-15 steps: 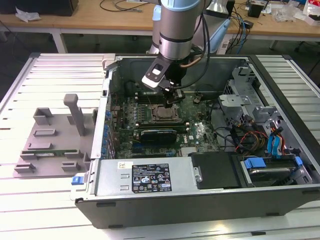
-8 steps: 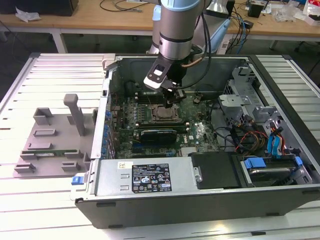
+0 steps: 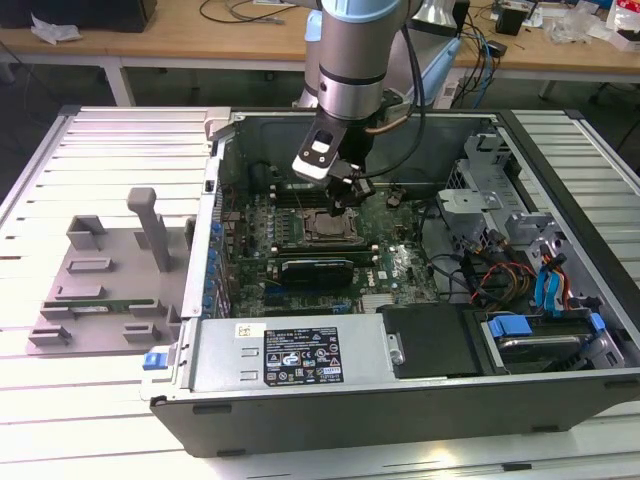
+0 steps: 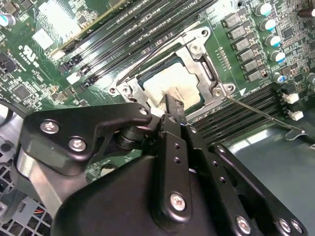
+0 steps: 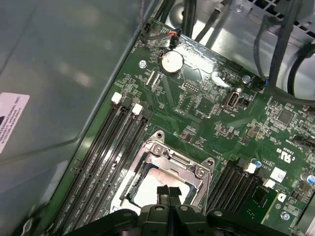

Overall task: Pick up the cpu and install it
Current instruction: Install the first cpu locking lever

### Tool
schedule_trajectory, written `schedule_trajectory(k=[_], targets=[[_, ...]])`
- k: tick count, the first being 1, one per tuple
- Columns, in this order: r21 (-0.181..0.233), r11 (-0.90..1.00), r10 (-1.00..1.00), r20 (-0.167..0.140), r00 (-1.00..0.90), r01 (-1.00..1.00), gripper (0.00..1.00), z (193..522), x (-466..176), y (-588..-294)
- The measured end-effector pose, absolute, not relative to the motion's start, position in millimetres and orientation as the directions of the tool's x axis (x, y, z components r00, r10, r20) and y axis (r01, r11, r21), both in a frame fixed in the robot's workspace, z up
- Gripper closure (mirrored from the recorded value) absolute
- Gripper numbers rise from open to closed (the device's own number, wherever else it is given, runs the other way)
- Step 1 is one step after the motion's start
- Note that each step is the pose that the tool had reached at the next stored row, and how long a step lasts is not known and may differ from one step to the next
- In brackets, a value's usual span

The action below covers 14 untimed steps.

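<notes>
Shiny square cpu [image 4: 177, 81] beneath matte claw [image 4: 172, 105]

Closed gripper [image 5: 168, 192] over the silver cpu [image 5: 146, 184] in its socket [image 5: 165, 148], green motherboard [image 5: 206, 115] all around.

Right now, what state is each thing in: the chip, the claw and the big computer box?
cpu: lying flat inside the socket frame.
gripper: shut, fingertips together right over the cpu; I cannot tell whether they touch it.
computer case: lying on its side, open, motherboard exposed.
</notes>
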State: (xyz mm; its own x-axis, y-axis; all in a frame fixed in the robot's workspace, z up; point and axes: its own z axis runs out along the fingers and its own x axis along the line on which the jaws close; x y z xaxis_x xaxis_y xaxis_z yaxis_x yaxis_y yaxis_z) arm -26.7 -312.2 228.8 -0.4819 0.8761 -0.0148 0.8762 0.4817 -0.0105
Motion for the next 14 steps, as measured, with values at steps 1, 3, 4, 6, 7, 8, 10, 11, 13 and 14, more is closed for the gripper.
schedule_trajectory(k=[1, 3, 4, 6, 7, 8, 10, 11, 13, 14], targets=[[-0.01, 0.504, 0.864, -0.015, -0.504, 0.864, 0.89, 228.8, -26.7, -312.2], [-0.01, 0.526, 0.85, -0.015, -0.526, 0.851, 0.89, 228.8, -26.7, -312.2], [-0.01, 0.535, 0.845, -0.015, -0.535, 0.845, 0.89, 228.8, -26.7, -312.2], [-0.01, 0.552, 0.834, -0.015, -0.552, 0.834, 0.89, 228.8, -26.7, -312.2], [-0.01, 0.557, 0.83, -0.015, -0.557, 0.83, 0.89, 228.8, -26.7, -312.2], [-0.01, 0.563, 0.826, -0.015, -0.563, 0.826, 0.89, 228.8, -26.7, -312.2], [-0.01, 0.582, 0.813, -0.015, -0.582, 0.813, 0.89, 228.8, -26.7, -312.2], [-0.01, 0.589, 0.808, -0.015, -0.589, 0.808, 0.89, 228.8, -26.7, -312.2], [-0.01, 0.6, 0.8, -0.015, -0.6, 0.8, 0.89, 228.8, -26.7, -312.2], [-0.01, 0.605, 0.796, -0.015, -0.606, 0.796, 0.89, 228.8, -26.7, -312.2]])
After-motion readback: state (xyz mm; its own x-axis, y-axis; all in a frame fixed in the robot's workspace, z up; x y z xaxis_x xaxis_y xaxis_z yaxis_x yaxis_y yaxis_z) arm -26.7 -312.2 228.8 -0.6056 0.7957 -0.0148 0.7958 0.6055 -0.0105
